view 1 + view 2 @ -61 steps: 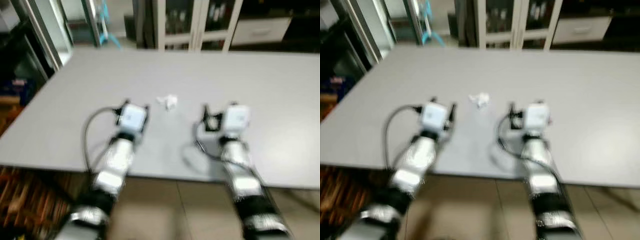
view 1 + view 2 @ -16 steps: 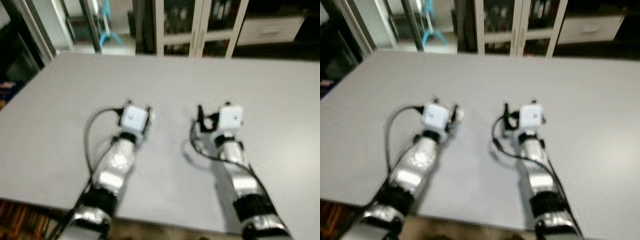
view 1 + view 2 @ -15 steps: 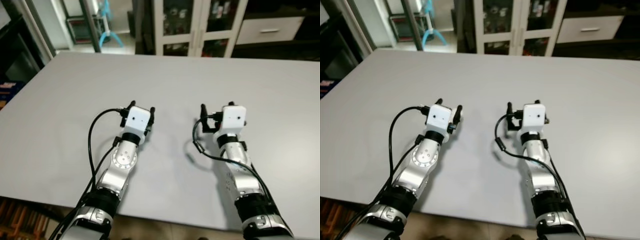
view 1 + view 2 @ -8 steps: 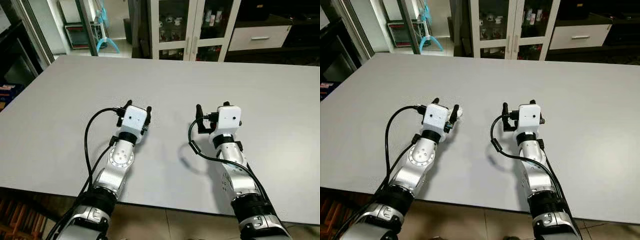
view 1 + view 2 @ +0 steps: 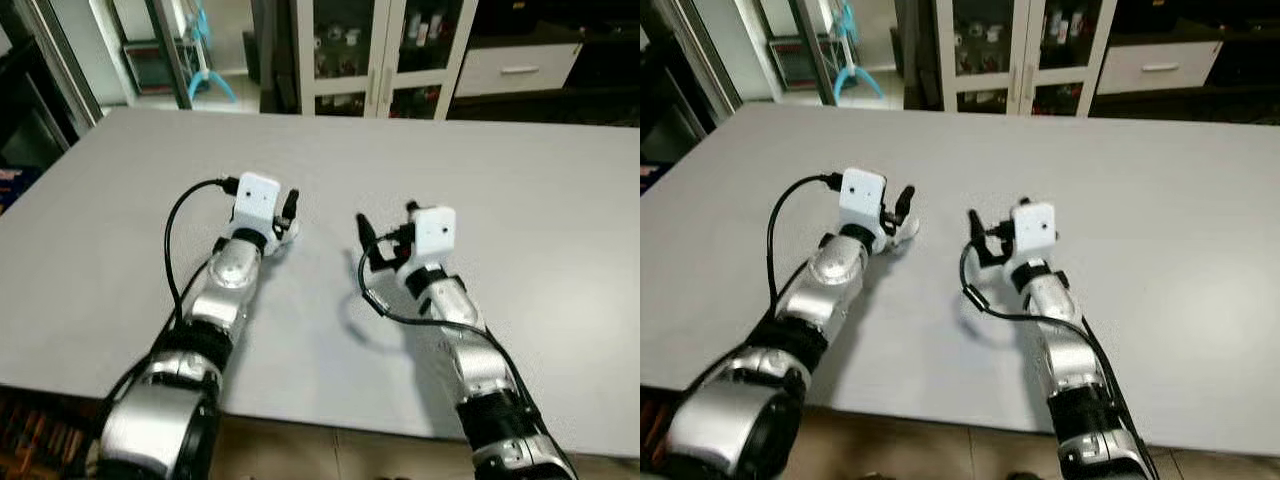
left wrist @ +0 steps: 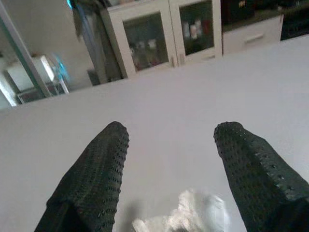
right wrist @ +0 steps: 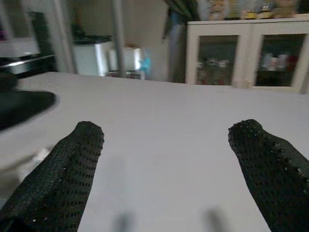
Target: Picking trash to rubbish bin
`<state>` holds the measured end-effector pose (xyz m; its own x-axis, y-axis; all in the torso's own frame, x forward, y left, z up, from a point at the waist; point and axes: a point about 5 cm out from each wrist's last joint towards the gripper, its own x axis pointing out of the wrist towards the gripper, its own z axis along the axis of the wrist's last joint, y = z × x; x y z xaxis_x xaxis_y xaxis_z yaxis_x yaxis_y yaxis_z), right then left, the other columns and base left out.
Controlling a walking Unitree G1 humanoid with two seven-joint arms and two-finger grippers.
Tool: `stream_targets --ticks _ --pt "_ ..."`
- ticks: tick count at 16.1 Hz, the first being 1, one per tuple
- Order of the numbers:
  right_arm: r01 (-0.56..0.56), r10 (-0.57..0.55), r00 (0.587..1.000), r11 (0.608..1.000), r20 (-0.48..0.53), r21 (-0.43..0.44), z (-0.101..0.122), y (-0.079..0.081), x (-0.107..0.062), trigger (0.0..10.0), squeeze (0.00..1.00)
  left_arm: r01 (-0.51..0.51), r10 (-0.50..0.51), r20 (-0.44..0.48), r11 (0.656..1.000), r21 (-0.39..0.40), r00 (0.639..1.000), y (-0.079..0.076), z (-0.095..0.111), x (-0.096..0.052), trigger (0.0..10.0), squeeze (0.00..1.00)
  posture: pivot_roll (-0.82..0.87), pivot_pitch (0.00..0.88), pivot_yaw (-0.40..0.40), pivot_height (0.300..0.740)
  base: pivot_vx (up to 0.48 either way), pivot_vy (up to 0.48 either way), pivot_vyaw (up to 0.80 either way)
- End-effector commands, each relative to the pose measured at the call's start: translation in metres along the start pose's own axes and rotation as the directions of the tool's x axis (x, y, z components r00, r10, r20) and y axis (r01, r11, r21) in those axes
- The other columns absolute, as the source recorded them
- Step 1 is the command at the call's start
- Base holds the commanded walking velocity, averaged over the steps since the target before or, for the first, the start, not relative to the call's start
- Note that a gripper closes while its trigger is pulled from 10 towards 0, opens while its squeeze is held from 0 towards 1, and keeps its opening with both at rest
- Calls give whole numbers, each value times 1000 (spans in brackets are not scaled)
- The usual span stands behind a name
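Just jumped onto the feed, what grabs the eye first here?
Two silver arms reach out over a wide grey table. The left gripper is open, its fingers above a small crumpled white tissue lying on the table. The right gripper is open too, over bare tabletop beside it, and a white glass-door cabinet stands beyond the table's far edge.

I'm looking at a wide, plain grey table [image 5: 520, 160] that spans most of my head view. Directly on it lies one small crumpled white tissue [image 6: 186, 215], near the middle of the tabletop, toward my left side.
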<state>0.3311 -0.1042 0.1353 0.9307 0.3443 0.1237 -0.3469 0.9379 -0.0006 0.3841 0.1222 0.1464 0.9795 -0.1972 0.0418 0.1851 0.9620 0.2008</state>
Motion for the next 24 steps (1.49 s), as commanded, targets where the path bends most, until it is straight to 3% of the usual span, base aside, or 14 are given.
stream_targets --ticks 1,6,12,20,24 --pt "-71 71 997 997 -4 26 6 7 0 10000 0 10 -10 -11 1000 -1 1000 7 8 7 10000 0 -89 83 48 740 0 0 0" --pt "-159 160 987 987 -34 28 10 18 -8 10000 0 17 -17 -20 1000 -16 1000 13 17 14 10000 0 -108 130 44 740 0 0 0" --pt "-287 292 953 955 -83 69 12 37 -24 10000 0 90 -115 -118 976 -200 986 13 6 14 10000 0 -127 184 40 740 0 0 0" --pt "-349 361 928 929 -95 118 17 51 -38 10000 0 193 -221 -95 951 -242 971 6 13 17 10000 0 -146 222 38 740 0 0 0" --pt "-343 356 929 930 -100 130 17 52 -41 10000 0 235 -258 -112 954 -184 960 -1 13 18 10000 0 -149 233 42 740 0 0 0"
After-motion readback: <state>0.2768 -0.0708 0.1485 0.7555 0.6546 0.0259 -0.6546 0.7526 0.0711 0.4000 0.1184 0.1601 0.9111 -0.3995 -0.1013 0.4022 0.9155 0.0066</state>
